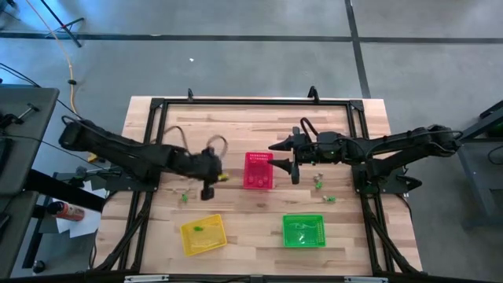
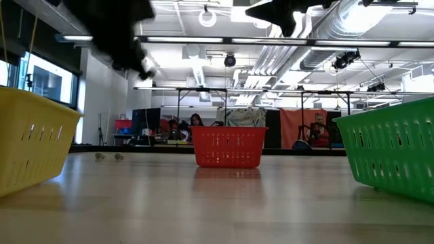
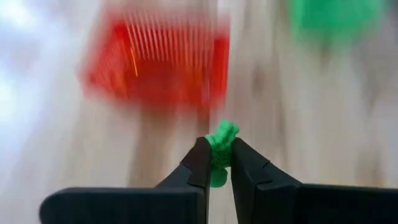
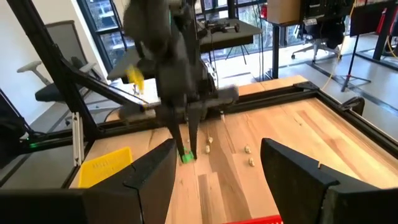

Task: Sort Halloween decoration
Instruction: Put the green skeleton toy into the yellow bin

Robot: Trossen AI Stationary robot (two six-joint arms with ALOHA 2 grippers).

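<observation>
While the right end effector waits open beside the red basket, the left end effector grips a green trinket above the table.

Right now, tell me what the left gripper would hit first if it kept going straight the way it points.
Probably the red mesh basket: the left gripper, shut on a small green trinket, points at it, though depth is unclear.

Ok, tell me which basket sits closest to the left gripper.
The pink-red basket. It stands mid-table just beside the left gripper, which is shut on a green trinket. The yellow basket and green basket sit farther off along the near edge.
</observation>
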